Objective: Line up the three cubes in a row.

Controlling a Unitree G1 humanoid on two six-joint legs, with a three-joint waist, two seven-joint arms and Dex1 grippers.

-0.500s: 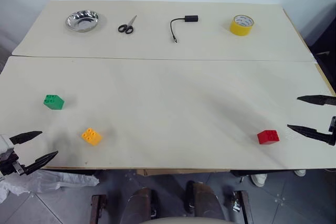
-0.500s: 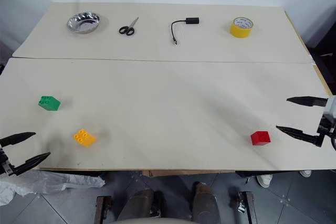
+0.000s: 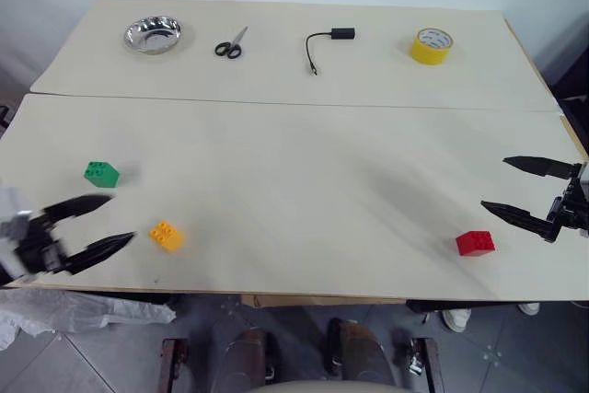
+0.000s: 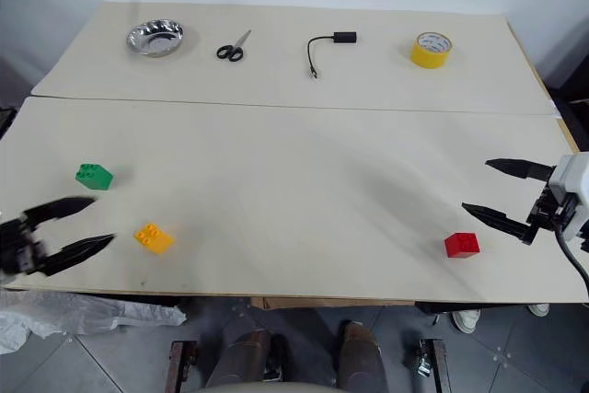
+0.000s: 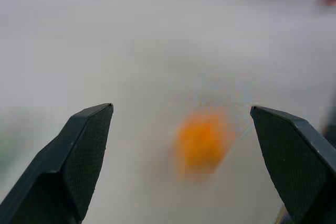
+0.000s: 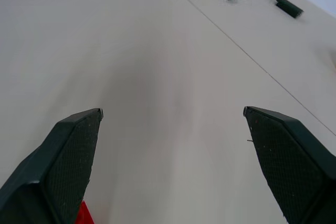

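Three studded cubes lie apart on the near board. The green cube [image 3: 100,173] is at the left, the yellow-orange cube [image 3: 166,235] sits a little nearer and to its right, and the red cube [image 3: 475,243] is far off at the right. My left gripper [image 3: 121,219] is open just left of the yellow-orange cube, which shows blurred [image 5: 202,140] ahead of its fingers. My right gripper [image 3: 493,182] is open, above and just right of the red cube, whose corner [image 6: 84,214] peeks in beside one finger. Neither gripper holds anything.
On the far board lie a steel bowl [image 3: 153,34], scissors [image 3: 229,45], a black cable adapter [image 3: 327,43] and a yellow tape roll [image 3: 431,45]. A seam [image 3: 294,104] joins the two boards. The near table edge [image 3: 276,295] runs on the near side of the grippers.
My left gripper has moved in over the table toward the yellow-orange cube. The right gripper has shifted inward toward the red cube. The cubes have stayed put.
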